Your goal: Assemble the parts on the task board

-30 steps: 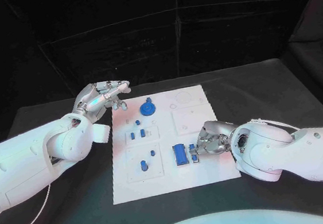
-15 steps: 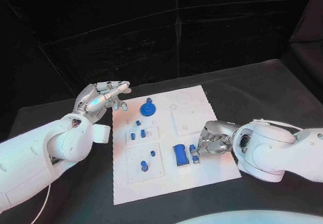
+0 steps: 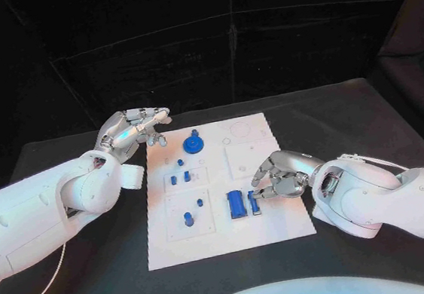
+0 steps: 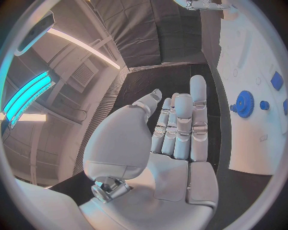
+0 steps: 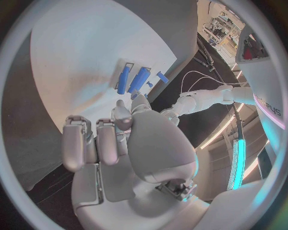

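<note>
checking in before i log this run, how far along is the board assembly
Looks partway, judging by position alone. Done: a blue gear sits at the far end of the task board, and small blue pegs stand in its middle. In hand: the right hand works at the small blue part beside the blue block. Left: several far recesses look unfilled. The left hand holds nothing.

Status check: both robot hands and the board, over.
Left robot hand open, hovering off the task board's far-left corner. Right robot hand over the board, fingertips at the small blue part; grip unclear. Nothing blocking.
</note>
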You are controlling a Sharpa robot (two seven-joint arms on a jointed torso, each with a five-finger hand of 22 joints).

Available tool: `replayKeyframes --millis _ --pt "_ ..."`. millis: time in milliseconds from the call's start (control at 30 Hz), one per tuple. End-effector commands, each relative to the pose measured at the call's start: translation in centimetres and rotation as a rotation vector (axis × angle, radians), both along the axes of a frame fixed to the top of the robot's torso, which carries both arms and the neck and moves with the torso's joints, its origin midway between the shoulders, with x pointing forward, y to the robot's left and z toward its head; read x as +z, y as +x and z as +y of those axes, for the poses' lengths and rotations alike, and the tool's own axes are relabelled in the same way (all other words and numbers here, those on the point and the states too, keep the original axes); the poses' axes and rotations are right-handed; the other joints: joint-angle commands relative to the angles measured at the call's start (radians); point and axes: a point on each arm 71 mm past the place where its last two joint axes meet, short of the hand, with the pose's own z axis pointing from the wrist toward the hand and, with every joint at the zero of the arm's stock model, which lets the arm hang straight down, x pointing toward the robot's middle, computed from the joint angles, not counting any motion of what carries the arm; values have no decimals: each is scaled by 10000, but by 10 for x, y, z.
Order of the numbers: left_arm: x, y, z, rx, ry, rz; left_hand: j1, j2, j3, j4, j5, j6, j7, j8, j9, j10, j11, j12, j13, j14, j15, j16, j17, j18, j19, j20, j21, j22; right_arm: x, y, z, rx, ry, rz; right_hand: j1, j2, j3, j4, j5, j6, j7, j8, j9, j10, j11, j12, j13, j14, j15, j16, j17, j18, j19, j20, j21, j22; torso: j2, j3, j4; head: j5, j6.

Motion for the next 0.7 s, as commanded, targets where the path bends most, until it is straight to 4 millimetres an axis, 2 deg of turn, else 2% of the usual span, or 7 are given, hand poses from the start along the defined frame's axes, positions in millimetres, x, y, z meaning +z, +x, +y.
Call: replayKeyframes --millis 33,100,233,367,500,633,700 --pt "1 0 -1 -97 -109 -37 21 42 -42 -43 33 -76 -28 59 3 -80 25 64 14 -66 0 39 -11 136 20 49 -66 -12 5 1 5 732 90 -862 275 51 134 -96 158 -149 59 -156 -121 -37 76 -95 -71 560 123 -24 33 -59 10 102 -28 1245 1 -6 14 -23 -14" --pt "1 0 -2 -103 -111 -36 21 42 -42 -43 33 -76 -28 59 3 -80 25 64 14 -66 0 39 -11 136 20 49 -66 -12 3 1 5 846 -91 -751 328 36 207 -124 248 -205 88 -235 -189 -55 102 -98 -81 561 145 -20 40 -60 12 125 -25 1251 0 -7 33 -29 -24" --pt "1 0 -1 -98 -109 -35 21 42 -42 -43 33 -76 -28 59 3 -80 25 64 14 -66 0 39 -11 136 20 49 -66 -12 -2 2 7 1043 -465 -417 585 -77 779 -197 1407 -249 167 -480 -452 -171 156 -142 -138 555 197 -15 47 -60 -4 204 -35 1245 -2 -5 41 -24 -44" --pt "1 0 -1 -92 -104 -33 21 42 -42 -43 33 -76 -28 59 3 -80 25 64 14 -66 0 39 -11 136 20 49 -66 -12 -5 3 9 1183 -701 -153 624 -216 1441 -153 1801 -27 184 -532 -602 -196 156 -94 -141 556 209 5 77 -55 4 191 -19 1268 6 -2 39 6 -41" --pt "1 0 -1 -90 -101 -29 31 54 -44 -44 33 -81 -25 62 3 -88 27 70 14 -66 1 45 -11 135 23 49 -70 -15 -8 3 10 1277 -857 48 352 -735 2661 28 2133 221 174 -647 -851 -196 152 -8 -152 556 214 26 107 -56 9 185 -3 1293 5 -7 23 26 -51" --pt "1 0 -1 -89 -97 -24 41 64 -46 -44 33 -86 -22 65 2 -97 30 75 14 -66 2 51 -11 135 26 49 -73 -18 -10 3 10 1352 -1056 273 -175 -1408 4160 127 2558 425 189 -701 -1066 -166 154 114 -151 557 203 43 133 -59 20 173 18 1327 6 -3 8 31 -51" --pt "1 0 -1 -86 -94 -21 41 64 -46 -44 33 -86 -22 65 2 -97 30 75 14 -66 2 51 -11 135 26 49 -73 -18 -11 3 9 1380 -1164 391 -218 -1467 4408 81 2600 478 146 -688 -1087 -171 145 121 -157 557 190 45 137 -65 22 184 22 1333 4 -3 14 19 -59"
